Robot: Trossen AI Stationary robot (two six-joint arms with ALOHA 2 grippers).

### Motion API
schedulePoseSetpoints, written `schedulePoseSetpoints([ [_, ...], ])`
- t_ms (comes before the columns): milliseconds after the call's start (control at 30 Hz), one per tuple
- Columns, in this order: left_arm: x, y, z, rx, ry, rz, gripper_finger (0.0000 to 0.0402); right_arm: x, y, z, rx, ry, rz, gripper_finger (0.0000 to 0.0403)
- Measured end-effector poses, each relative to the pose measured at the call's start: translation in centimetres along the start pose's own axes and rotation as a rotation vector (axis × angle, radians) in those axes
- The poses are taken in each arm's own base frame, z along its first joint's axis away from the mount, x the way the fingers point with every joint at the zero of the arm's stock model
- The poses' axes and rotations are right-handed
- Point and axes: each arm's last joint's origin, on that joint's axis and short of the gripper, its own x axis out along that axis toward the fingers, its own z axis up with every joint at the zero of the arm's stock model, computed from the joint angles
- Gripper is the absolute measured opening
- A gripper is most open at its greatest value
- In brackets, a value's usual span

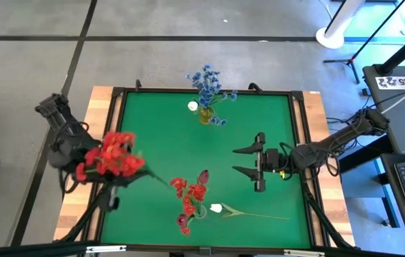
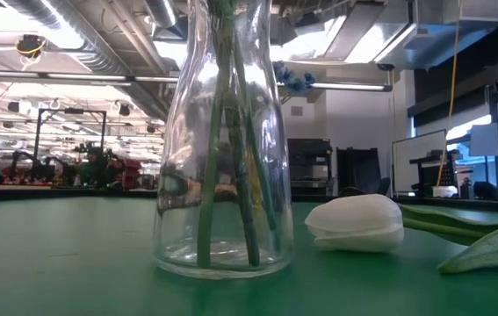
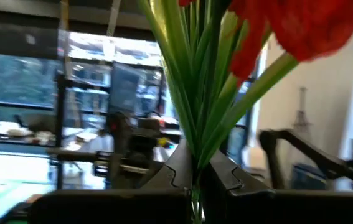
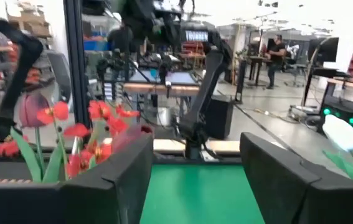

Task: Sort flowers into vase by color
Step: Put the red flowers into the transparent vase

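My left gripper (image 3: 195, 171) is at the table's left edge, shut on a bunch of red flowers (image 1: 109, 157). In the high view the fingers show past the red clusters. A clear glass vase (image 2: 222, 158) near the table's near edge holds red flowers (image 1: 190, 196) and dark red buds. A white tulip (image 1: 216, 208) lies flat on the mat beside it, with its stalk pointing right. At the far edge a second vase holds blue flowers (image 1: 206, 89) and a white bud. My right gripper (image 1: 247, 161) is open right of centre, pointing left and touching nothing. My left gripper pinches the bundle of green stalks (image 3: 196, 155) between its two fingers, below the red clusters (image 3: 301, 25). The stalks run on past the fingers, and a thin stalk end (image 1: 158, 179) sticks out toward the middle of the table. The bunch is lifted clear of the table.
The green mat (image 1: 166, 135) has a raised dark rim with wooden strips outside it. Open mat lies between the two vases and in front of the right gripper. Tripod legs and a desk with a keyboard stand off the table's right side.
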Motion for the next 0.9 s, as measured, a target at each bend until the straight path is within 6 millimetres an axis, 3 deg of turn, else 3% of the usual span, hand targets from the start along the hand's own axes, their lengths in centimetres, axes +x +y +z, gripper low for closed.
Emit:
schedulePoseSetpoints([
  [167,1.2,-2.7,0.0,0.043,0.085,-0.044,0.0002,-0.2,0.4,-0.2,-0.008,0.022,0.001,0.0225],
  [433,6.3,-5.7,-0.9,0.183,0.217,0.008,0.0002,-0.1,0.4,-0.4,-0.008,0.034,0.0,0.022],
  [567,8.7,-5.4,-1.2,0.177,0.268,0.04,0.0002,-0.1,0.4,-0.7,0.0,0.06,0.001,0.022],
  [700,10.7,-4.4,-2.9,0.135,0.334,0.013,0.0002,-0.1,0.4,-1.0,0.017,0.091,0.004,0.022],
  [900,11.7,-3.1,-3.7,0.106,0.381,0.046,0.0002,-0.2,0.6,-1.2,0.035,0.106,0.047,0.022],
])
